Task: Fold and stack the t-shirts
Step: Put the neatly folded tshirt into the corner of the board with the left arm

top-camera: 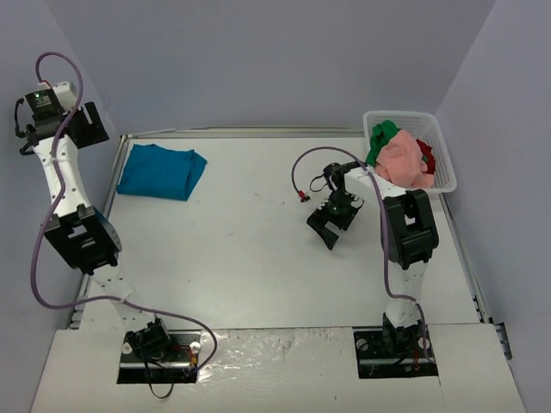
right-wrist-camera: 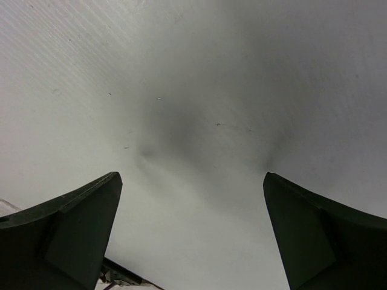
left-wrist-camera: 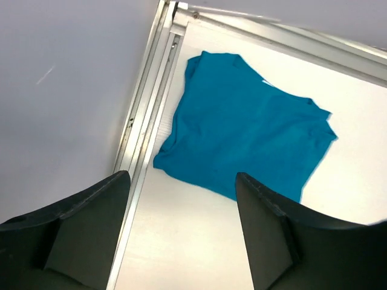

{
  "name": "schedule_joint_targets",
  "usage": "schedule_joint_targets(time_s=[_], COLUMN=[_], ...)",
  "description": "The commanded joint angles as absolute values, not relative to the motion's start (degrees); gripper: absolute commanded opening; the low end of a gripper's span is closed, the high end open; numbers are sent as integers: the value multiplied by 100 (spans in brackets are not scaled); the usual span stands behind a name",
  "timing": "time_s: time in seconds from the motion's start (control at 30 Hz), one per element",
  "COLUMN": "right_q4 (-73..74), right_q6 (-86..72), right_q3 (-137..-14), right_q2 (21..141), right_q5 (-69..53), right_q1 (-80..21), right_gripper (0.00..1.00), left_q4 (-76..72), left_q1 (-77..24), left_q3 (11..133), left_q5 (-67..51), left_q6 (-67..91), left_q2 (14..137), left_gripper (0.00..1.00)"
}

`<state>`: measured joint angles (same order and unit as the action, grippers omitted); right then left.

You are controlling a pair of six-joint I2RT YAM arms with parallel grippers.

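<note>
A folded teal-blue t-shirt (top-camera: 161,170) lies flat at the table's back left corner; the left wrist view shows it (left-wrist-camera: 248,133) beside the metal edge rail. My left gripper (top-camera: 95,131) hangs raised over the left edge, short of the shirt; its jaws (left-wrist-camera: 181,178) stand open with nothing between them. Green (top-camera: 381,138), pink (top-camera: 402,161) and red (top-camera: 427,156) t-shirts sit bundled in the white basket (top-camera: 444,163) at the back right. My right gripper (top-camera: 325,234) is open and empty over bare table (right-wrist-camera: 190,178), left of the basket.
An aluminium rail (left-wrist-camera: 142,139) runs along the table's left and back edges, with the grey wall (left-wrist-camera: 60,90) close behind it. A loose cable (top-camera: 297,176) loops off the right arm. The basket stands against the right edge.
</note>
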<state>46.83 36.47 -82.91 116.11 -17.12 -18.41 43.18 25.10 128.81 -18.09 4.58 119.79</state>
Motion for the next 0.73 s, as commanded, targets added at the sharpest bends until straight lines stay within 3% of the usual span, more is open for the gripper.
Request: schedule_joint_targets(time_s=[0.0,0.2,0.43,0.53,0.7], right_q4=[4756,4299,4061,4043,3885], right_q6=[3578,3051,2795,2690,2690], right_q3=[-8314,-8630,-9456,-9597,-9527], right_q2=[11057,10916,10478,10293,9818], right_q5=[-1758,-1653,-1520,-1442,-1389], right_q1=[-1811,-1819,-1837,-1846,-1846], right_gripper=[100,100,100,100,100], left_q4=[4536,3280,3778,3762,3762], left_q1=[2514,2426,1426,985,826], left_q3=[12360,8954,7736,7401,6917], left_q5=[-2153,-2425,-2664,-2417,-2303], left_q6=[132,-421,-1572,-1574,-1468], left_q2=[10918,8581,6586,6119,5950], left_gripper=[69,70,76,82,84])
